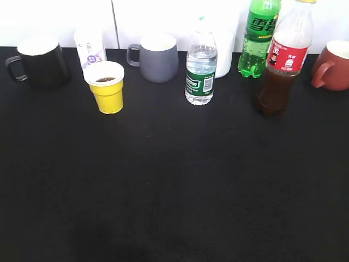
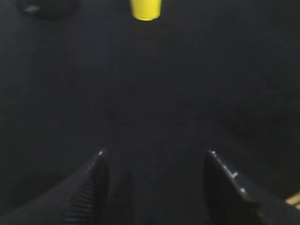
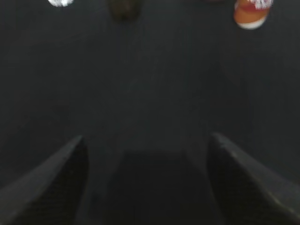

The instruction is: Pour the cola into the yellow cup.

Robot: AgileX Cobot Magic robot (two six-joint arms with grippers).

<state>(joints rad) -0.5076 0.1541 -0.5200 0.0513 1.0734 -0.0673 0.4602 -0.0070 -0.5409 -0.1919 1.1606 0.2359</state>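
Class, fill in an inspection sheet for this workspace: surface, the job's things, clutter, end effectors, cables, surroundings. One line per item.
Surface: black table, bare across the front.
Job's things: cola bottle upright at back right, yellow cap on, roughly the lower half dark brown. Yellow cup upright at back left, a little dark liquid inside.
Clutter: black mug, printed paper cup, grey mug, water bottle, green soda bottle, red mug, all along the back row.
End effectors: left end effector open, empty; right end effector open, empty; neither shows in the exterior view.
Cables: nothing seen.
Surroundings: white wall behind the table.
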